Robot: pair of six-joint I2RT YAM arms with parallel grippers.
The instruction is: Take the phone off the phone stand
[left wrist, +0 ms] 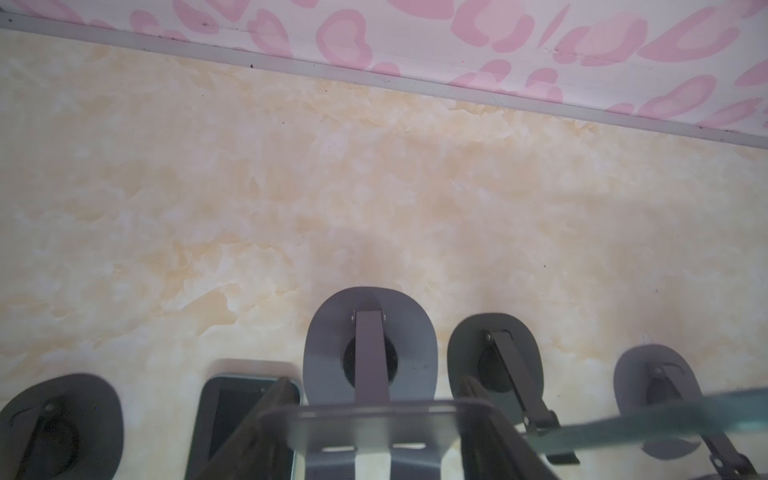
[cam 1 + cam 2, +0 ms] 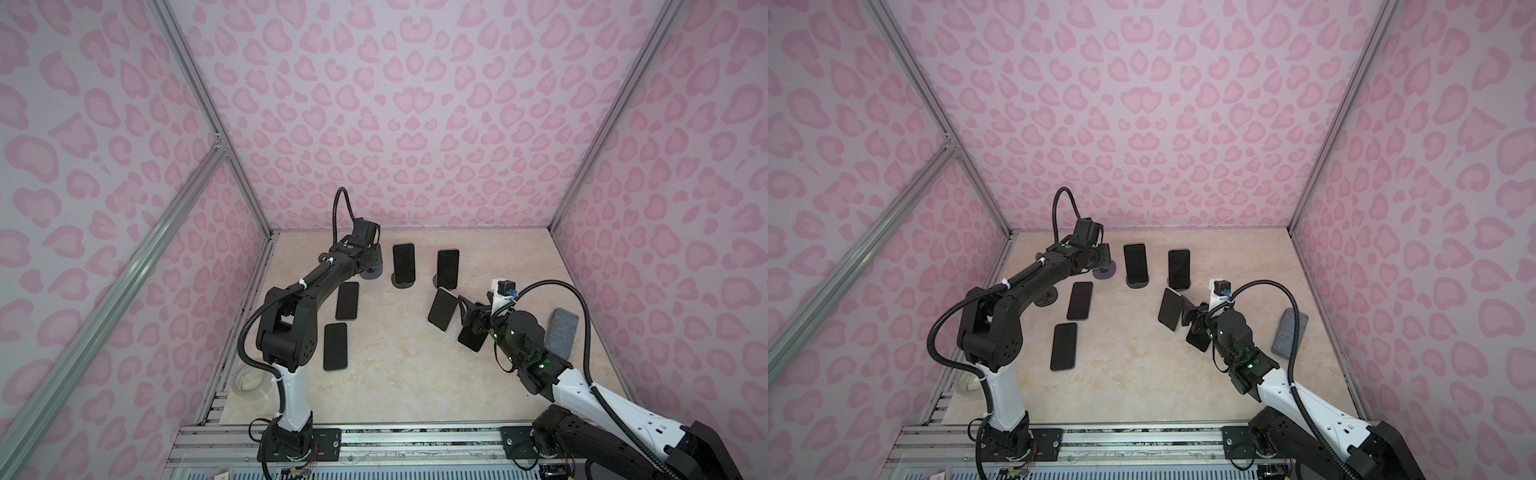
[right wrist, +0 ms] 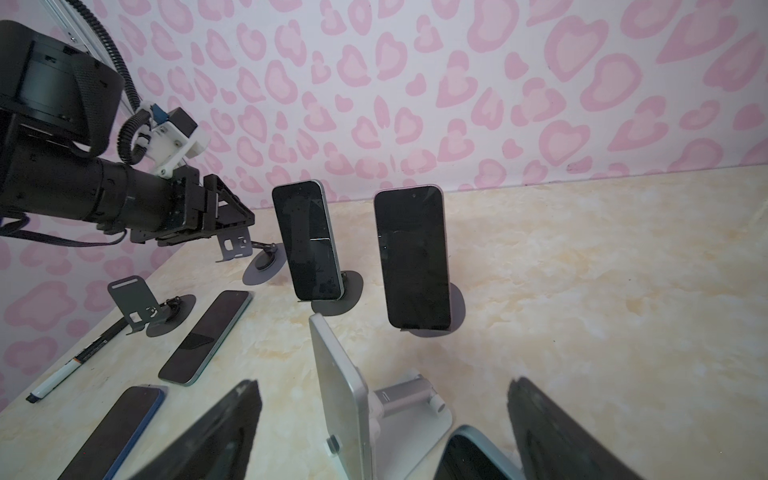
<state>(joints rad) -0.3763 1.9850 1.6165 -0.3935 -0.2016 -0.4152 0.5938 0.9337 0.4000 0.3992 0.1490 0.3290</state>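
The right gripper [image 3: 382, 384] is held wide, the phone [image 3: 336, 386] on the silver stand [image 3: 432, 419] framed between its fingers; an empty grey stand [image 1: 332, 353] is clamped by the left gripper [image 1: 378, 399]

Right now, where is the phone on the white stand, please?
In both top views the phone on the white stand sits right of centre, in front of the rightmost upright phone, with the open right gripper at its right side.

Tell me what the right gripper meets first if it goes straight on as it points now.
Most likely the phone on the silver stand: in the right wrist view it stands straight ahead, between the open right gripper's fingers. How near it is, I cannot tell.
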